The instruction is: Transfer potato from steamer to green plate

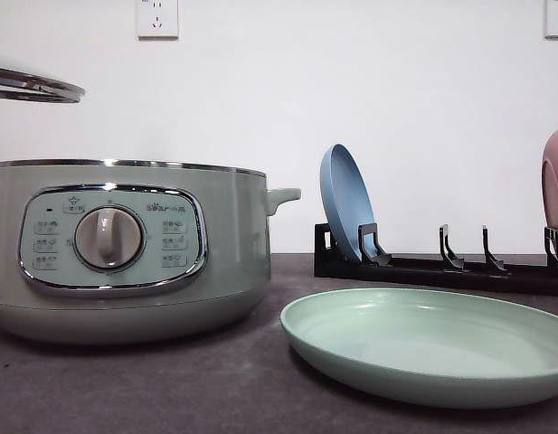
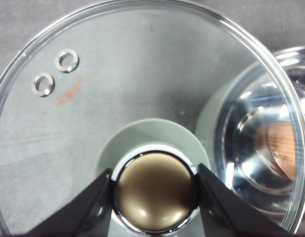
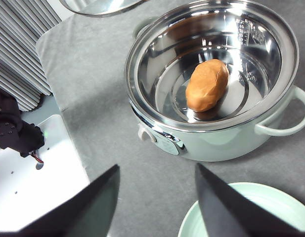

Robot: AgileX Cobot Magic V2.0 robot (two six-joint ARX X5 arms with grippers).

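Observation:
The orange-brown potato (image 3: 207, 85) lies on the steel floor of the open steamer (image 3: 219, 146), a pale green pot with a dial panel (image 1: 109, 237) at the front left. My left gripper (image 2: 154, 170) is shut on the bronze knob (image 2: 154, 200) of the glass lid (image 2: 117, 84), holding it up and off to the side of the pot; the lid's rim (image 1: 30, 88) hangs above the pot's left. Through the glass, the potato (image 2: 282, 148) shows. My right gripper (image 3: 156, 170) is open above the table in front of the steamer, beside the green plate (image 3: 271, 210). The green plate (image 1: 432, 348) sits right of the pot.
A black dish rack (image 1: 441, 268) stands behind the green plate, with a blue plate (image 1: 345, 203) upright in it and a pink plate (image 1: 556, 181) at its right end. The steamer's side handle (image 1: 283, 195) points toward the rack. A white base and cables (image 3: 23, 163) lie off the table's edge.

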